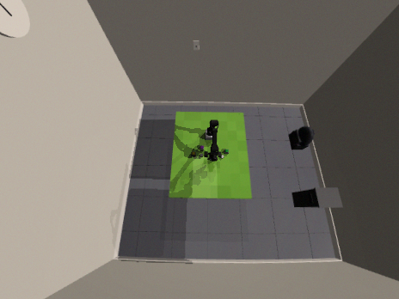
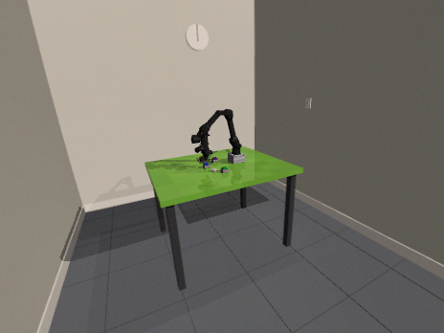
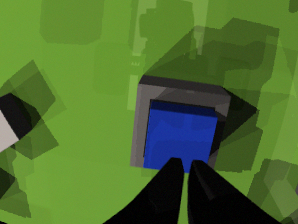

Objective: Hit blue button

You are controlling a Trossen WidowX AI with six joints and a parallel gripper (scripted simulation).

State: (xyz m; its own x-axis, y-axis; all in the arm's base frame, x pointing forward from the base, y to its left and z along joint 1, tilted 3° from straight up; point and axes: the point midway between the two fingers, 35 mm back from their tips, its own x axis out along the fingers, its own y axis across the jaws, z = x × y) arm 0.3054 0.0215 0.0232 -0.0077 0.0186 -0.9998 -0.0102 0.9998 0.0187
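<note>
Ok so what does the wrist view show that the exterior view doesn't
Only the wrist view shows the hand shut with nothing in it, its fingertips at the near edge of the blue button in its grey housing. Only the exterior view shows the whole arm bent over, the other buttons nearby, the table's legs, the wall clock and the tiled floor. Both show the green table and the blue button.
</note>
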